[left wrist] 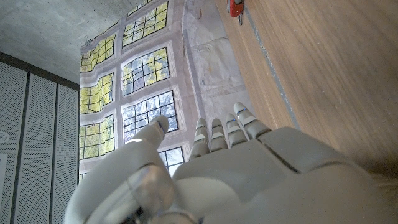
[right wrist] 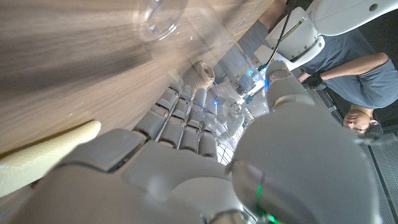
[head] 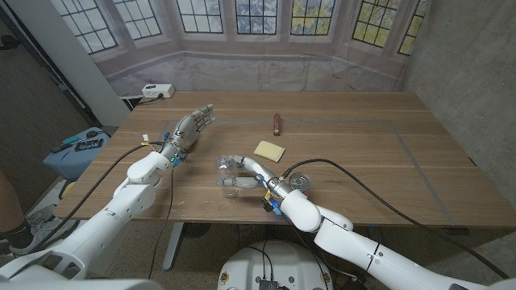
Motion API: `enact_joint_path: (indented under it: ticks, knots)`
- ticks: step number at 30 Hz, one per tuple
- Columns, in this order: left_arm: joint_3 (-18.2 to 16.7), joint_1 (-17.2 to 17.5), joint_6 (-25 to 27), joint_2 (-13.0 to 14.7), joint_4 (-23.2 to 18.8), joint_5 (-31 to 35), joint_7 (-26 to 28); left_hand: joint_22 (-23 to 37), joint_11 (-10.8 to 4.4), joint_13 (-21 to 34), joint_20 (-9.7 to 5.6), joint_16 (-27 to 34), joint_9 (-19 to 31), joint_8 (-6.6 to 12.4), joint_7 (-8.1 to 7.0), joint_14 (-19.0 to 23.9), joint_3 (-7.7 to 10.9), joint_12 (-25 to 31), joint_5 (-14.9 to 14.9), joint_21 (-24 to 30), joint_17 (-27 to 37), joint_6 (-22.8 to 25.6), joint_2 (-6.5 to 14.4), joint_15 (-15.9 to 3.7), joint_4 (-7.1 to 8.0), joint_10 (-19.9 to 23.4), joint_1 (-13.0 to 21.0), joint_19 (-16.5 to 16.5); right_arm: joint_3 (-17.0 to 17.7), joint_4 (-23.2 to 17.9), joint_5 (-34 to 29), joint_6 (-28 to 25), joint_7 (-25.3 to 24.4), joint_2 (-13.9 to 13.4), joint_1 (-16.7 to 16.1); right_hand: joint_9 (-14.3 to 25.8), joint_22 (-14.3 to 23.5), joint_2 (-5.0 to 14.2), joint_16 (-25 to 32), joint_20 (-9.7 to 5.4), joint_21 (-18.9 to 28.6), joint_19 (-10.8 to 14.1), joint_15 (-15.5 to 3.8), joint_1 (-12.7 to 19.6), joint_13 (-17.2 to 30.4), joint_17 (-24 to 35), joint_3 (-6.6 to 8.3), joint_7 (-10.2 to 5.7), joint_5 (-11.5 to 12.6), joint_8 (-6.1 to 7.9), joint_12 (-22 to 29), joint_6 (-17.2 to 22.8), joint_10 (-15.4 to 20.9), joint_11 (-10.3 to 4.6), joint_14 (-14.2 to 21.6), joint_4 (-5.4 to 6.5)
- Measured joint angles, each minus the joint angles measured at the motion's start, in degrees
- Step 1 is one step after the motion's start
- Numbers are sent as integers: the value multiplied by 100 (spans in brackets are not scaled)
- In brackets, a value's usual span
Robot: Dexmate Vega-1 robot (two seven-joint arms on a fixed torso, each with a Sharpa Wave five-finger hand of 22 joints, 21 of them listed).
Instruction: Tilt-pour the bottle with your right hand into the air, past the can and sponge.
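Head view | bottle: clear plastic, tipped | in right robot hand

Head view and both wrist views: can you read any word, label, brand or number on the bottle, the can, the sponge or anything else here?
No text can be read in any view.
Bottle, clear, in the right hand: no label shows.
Can, lying on the table: too small to read.
Sponge: plain yellow, no print.
White box at the table's far left corner: markings too small to read.

Head camera overlooks the table; wrist cameras hug each hand.
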Motion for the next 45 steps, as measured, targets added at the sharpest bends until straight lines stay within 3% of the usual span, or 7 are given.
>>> enact_joint_path:
  ticks: [5,12,29,45]
  knots:
    - [19,-46,10,-36,48,0,-7,0,-14,0,31,0,0,0,-19,21,0,0,0,-40,0,19,0,20,0,14,0,31,9,4,-55,17,-104,10,-11,39,0,-25,66,-8,0,153,-1,100,124,77,48,-99,-1,151,192,260,193,-129,224,16]
    - [50,-119,42,-94,126,0,-15,0,-41,0,11,0,-1,0,2,42,0,22,0,-40,0,40,0,-1,0,41,-1,52,49,5,-115,28,-226,28,-68,53,0,-40,106,9,45,233,-11,174,232,133,47,-144,-2,249,302,416,355,-169,358,16]
    - [94,-225,109,-187,239,-2,-20,0,0,-1,51,0,-1,0,14,81,18,22,0,-76,0,115,0,20,-18,81,-1,92,150,-217,-47,5,-254,-33,-168,79,-1,8,106,-21,45,263,19,201,364,239,48,-138,-4,294,423,420,353,-167,388,18]
    - [108,-277,157,-196,243,11,10,0,0,-1,51,0,-2,0,21,81,18,21,0,-83,1,121,1,20,-18,80,47,92,236,-616,265,-225,41,-172,-212,105,-1,30,106,-20,11,262,19,224,473,340,22,-128,-5,293,469,408,301,-139,388,41]
